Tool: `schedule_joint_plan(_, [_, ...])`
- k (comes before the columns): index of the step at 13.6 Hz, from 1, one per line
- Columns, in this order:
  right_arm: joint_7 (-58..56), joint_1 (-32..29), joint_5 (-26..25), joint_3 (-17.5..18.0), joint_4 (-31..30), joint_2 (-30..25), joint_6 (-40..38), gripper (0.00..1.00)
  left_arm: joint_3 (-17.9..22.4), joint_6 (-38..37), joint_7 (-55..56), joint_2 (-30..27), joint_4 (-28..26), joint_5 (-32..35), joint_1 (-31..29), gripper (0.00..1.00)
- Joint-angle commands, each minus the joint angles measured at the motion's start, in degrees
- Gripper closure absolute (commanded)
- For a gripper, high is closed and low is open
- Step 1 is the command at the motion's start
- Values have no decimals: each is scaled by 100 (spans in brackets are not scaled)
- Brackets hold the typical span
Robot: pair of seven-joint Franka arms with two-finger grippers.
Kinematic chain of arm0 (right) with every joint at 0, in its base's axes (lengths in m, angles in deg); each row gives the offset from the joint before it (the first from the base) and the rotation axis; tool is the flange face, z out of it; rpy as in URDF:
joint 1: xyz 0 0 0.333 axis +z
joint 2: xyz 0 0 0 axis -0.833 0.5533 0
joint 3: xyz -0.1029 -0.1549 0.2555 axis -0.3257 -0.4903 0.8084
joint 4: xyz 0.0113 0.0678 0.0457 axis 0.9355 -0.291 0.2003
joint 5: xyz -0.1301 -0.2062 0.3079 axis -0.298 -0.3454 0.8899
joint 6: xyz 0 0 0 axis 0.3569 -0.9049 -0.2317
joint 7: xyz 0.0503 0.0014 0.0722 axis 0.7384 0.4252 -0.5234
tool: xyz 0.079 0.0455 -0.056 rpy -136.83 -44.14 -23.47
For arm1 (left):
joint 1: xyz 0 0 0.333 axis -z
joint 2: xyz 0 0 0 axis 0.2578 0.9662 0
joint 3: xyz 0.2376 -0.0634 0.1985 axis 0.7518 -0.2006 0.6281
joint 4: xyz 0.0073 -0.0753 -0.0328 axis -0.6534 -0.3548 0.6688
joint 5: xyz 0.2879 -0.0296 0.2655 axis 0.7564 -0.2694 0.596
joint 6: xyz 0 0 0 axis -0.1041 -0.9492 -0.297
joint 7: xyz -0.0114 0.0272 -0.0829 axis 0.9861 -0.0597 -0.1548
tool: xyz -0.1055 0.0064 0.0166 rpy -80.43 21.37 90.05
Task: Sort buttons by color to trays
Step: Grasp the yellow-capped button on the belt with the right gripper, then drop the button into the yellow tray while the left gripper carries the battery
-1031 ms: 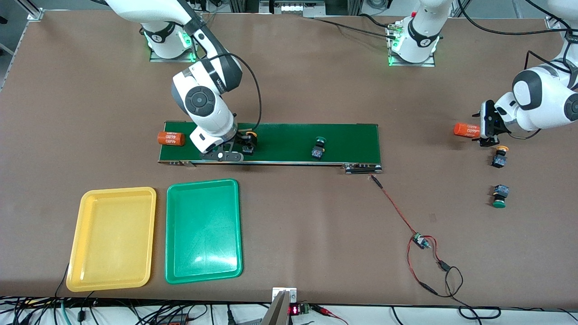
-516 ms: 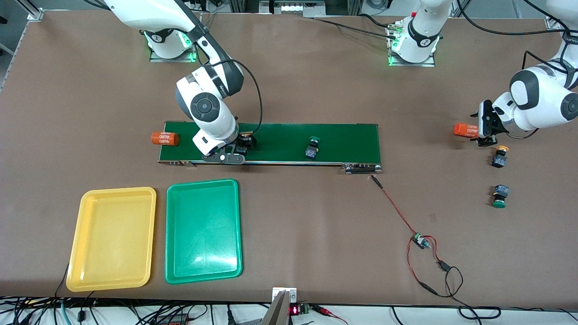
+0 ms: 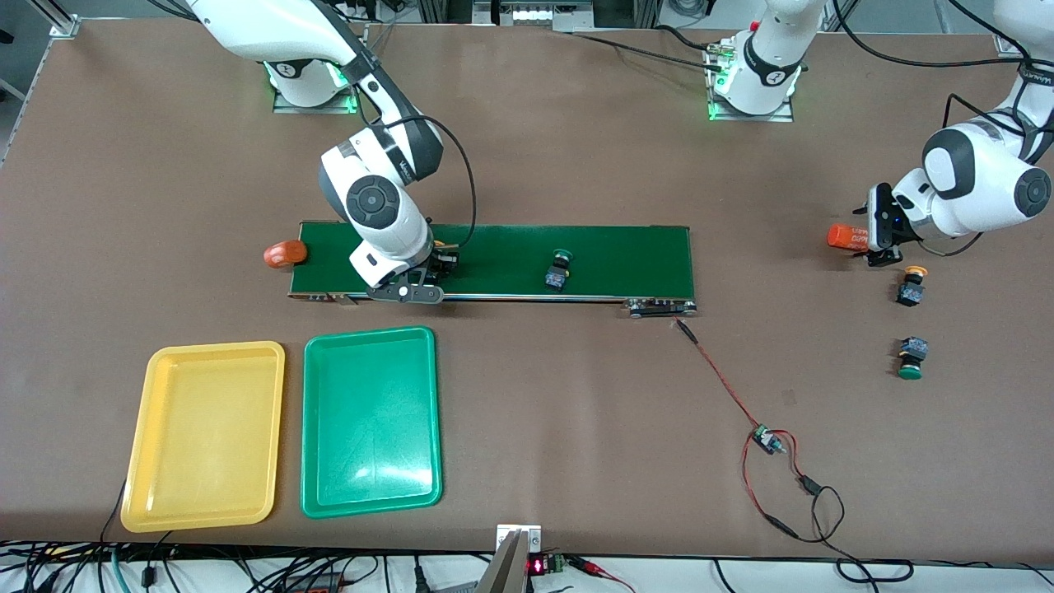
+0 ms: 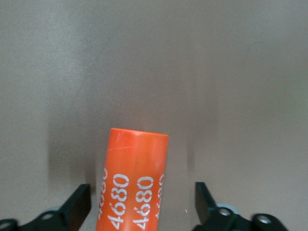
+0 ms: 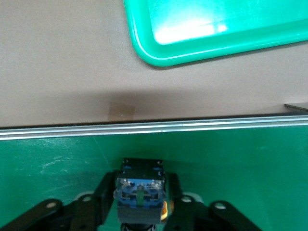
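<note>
Front view: right claw [image 3: 430, 270] now closing around yellow button [image 3: 443, 259] on belt [image 3: 626, 251], ready for yellow tray [image 3: 156, 461]; left claw [image 3: 879, 251] apart around orange cylinder [image 3: 846, 237] near table [image 3: 576, 148] edge.

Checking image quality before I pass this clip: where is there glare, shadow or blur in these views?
Front view: sharp; white glare patch on the shallow green plastic tray, a fainter sheen on the shallow yellow plastic tray. Right wrist view: bright glare on the green tray's floor; a dark shadow band on the brown table along the dark-green conveyor belt. Left wrist view: soft shadows flank the orange cylinder with white print; the table looks smeared.
</note>
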Motion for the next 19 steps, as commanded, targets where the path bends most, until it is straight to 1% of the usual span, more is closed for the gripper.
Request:
schedule_joint_plan(1, [-31,50,-65,-173,303,49,-153,100,-96,63,-444,-31,-44,-1,-58,61])
schedule_joint_plan(2, [-49,50,-22,-200,504,40,-467,100,-96,63,-479,-31,-26,-1,3,73])
schedule_joint_plan(3, [-127,59,-12,-278,863,40,-1010,100,-105,63,-680,-40,-9,-1,47,84])
schedule_joint_plan(4, [-337,59,-4,-366,1223,32,-1563,100,-113,63,-821,-48,9,-1,57,94])
schedule_joint_plan(5, [-574,50,14,-445,1549,5,-2065,100,-114,63,-831,-75,27,-1,57,99])
schedule_joint_plan(6, [-811,15,5,-525,1752,-38,-2392,100,-114,63,-831,-118,27,-1,57,100])
schedule_joint_plan(7, [-979,-46,5,-578,1850,-108,-2500,100,-114,63,-823,-197,35,-18,57,100])
schedule_joint_plan(9, [-1251,-545,-65,-578,1825,-328,-2431,100,-122,-33,-823,-408,27,-350,109,100])
schedule_joint_plan(10, [-1610,-721,-74,-578,1825,-425,-2430,100,-122,-173,-797,-522,27,-509,179,100])
schedule_joint_plan(12, [-2470,-1362,-74,-578,1790,-583,-2457,100,-114,-393,-604,-750,44,-1053,328,100])
schedule_joint_plan(13, [-3058,-1721,-56,-578,1772,-610,-2448,100,-114,-550,-185,-891,53,-1125,486,100])
schedule_joint_plan(15, [-3685,-2224,-12,-578,1763,-601,-2430,100,-114,-963,1051,-1163,193,-1126,951,100])
schedule_joint_plan(17, [-4107,-2523,-47,-578,1763,-514,-2343,100,-114,-1184,2186,-1427,220,-1126,1477,100])
schedule_joint_plan(18, [-4362,-2629,-39,-578,1763,-444,-2160,100,-122,-1193,2549,-1489,220,-1117,1724,100])
schedule_joint_plan(19, [-4599,-2735,-39,-578,1702,-365,-1958,100,-166,-1185,2683,-1533,229,-1117,2040,100])
